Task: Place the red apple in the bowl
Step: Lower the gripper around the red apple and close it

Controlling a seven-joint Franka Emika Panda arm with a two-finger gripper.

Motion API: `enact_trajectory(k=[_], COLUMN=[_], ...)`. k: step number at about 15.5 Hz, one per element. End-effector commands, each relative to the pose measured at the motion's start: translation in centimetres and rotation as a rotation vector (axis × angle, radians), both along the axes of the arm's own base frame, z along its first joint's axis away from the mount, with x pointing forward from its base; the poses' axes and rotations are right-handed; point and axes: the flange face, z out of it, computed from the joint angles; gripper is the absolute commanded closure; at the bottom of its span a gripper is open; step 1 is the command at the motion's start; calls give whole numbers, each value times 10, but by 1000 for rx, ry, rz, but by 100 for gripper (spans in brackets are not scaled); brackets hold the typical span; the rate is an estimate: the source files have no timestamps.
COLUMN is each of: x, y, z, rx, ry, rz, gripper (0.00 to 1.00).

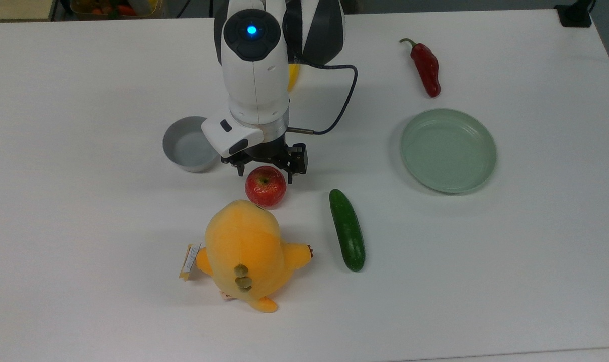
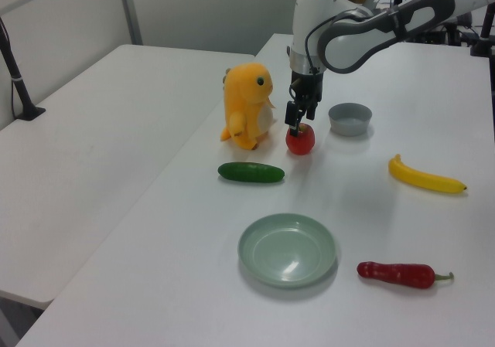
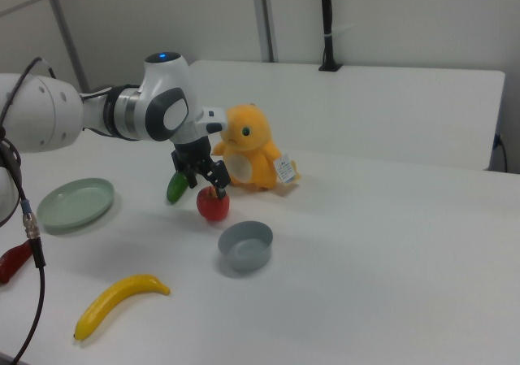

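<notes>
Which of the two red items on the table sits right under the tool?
The red apple, round and glossy, directly below the open tool beside the bowl. The chili pepper is long, dark, and far off past the green plate.

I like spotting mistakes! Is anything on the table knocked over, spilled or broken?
Nothing stands out. The red apple, bowl and yellow plush toy all sit upright, unbroken; the gripper is open over the apple.

A round, glossy red apple [image 1: 265, 187] with yellowish streaks is seen upright on the white surface [image 1: 485, 261], stem dimple upward. A small round grey bowl [image 1: 188, 145], straight-sided and empty, is set near it, apart.
</notes>
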Motion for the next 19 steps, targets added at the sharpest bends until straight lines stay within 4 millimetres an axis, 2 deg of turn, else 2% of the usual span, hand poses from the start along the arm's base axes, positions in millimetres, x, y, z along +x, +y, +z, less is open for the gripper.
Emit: enact_trajectory(k=[1,4,6,7,8,9,15,19], x=[8,11,11,10,11,11,11,10], y=[5,6,11,11,11,10,10,8], z=[-9,-9,-14,-15,-14,-14,-14,-7], rx=[-22,-22,-37,-35,-34,-33,-33,-33], ry=[-12,-41,-37,-37,-39,-40,-40,-42], rz=[-9,-4,9,-3,-16,-24,-24,-26], gripper=[0,0,54,69,78,82,82,82])
